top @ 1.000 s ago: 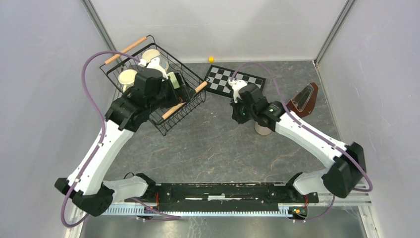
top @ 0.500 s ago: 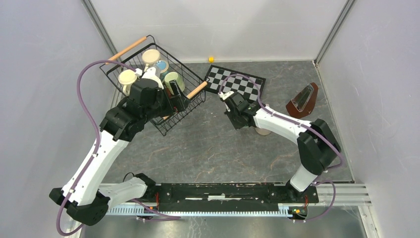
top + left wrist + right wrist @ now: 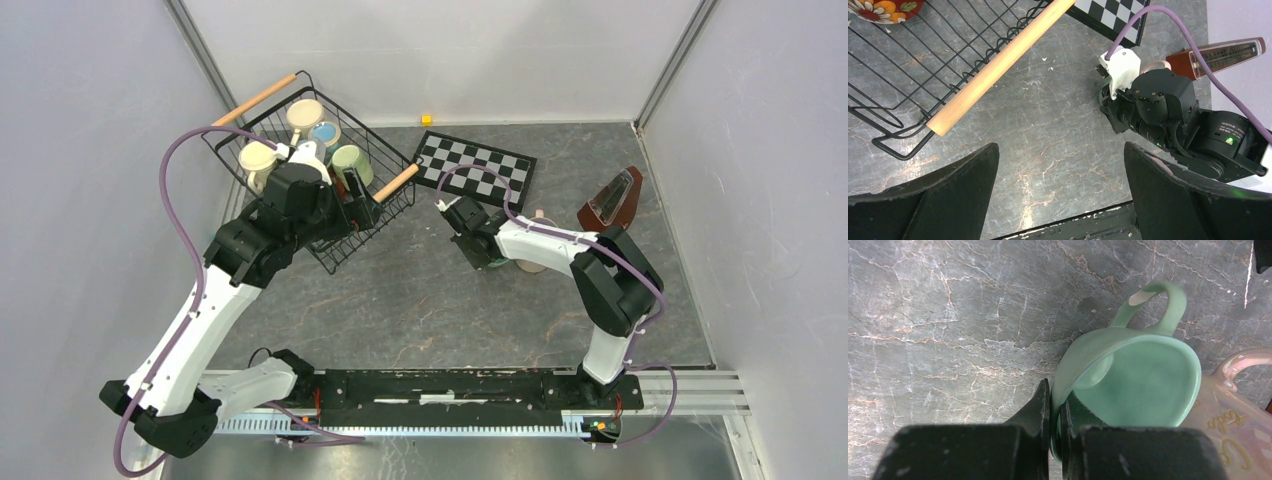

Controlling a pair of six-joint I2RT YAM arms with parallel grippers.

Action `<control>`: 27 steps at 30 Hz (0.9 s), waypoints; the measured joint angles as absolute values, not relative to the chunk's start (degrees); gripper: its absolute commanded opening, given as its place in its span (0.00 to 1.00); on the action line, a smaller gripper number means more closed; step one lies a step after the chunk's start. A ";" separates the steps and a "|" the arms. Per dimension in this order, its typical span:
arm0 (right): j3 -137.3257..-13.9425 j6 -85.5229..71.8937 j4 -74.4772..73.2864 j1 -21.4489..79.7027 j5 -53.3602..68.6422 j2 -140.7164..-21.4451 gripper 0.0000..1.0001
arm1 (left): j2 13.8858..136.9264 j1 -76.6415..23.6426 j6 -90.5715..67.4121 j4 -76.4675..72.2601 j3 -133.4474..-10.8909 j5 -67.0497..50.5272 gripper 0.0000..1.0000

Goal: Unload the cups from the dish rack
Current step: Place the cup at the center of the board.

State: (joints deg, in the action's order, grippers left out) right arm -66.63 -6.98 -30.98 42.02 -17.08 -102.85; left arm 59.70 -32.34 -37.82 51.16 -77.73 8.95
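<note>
Veined grey tabletop [image 3: 440,300]; right end effector [image 3: 1054,400] pinches rim of glossy green mug [image 3: 1143,385], left end effector [image 3: 1060,150] spread wide.

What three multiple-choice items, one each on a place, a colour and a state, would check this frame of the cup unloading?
1. Where does the pearly pink mug stand?
A. In the dish rack
B. On the table, close beside the green mug
C. Between the left arm's fingers

2. What colour is the mug that the right gripper holds?
A. Black
B. Blue
C. Light green

3. How is the left gripper?
A. Open and empty
B. Shut on a cup
C. Shut on the rack's wooden handle

Answers:
1 B: the right wrist view shows the pink mug on the stone-patterned table next to the green one.
2 C: the right fingers pinch the green mug's wall at its rim.
3 A: in the left wrist view its fingers stand wide apart, with only table between them and the dish rack off to one side.
</note>
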 measured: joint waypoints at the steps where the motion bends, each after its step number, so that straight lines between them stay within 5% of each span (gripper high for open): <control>1: -66.63 -6.96 -30.98 42.06 -17.28 -102.96 0.00 | 59.66 -32.34 -37.82 51.16 -77.62 8.95 1.00; 9: -66.74 -6.87 -31.83 43.05 -19.94 -103.81 0.06 | 59.53 -32.34 -37.82 51.16 -77.14 8.97 1.00; 27: -68.47 -6.76 -34.94 44.36 -21.21 -103.90 0.50 | 59.44 -32.34 -37.82 51.16 -75.55 8.95 1.00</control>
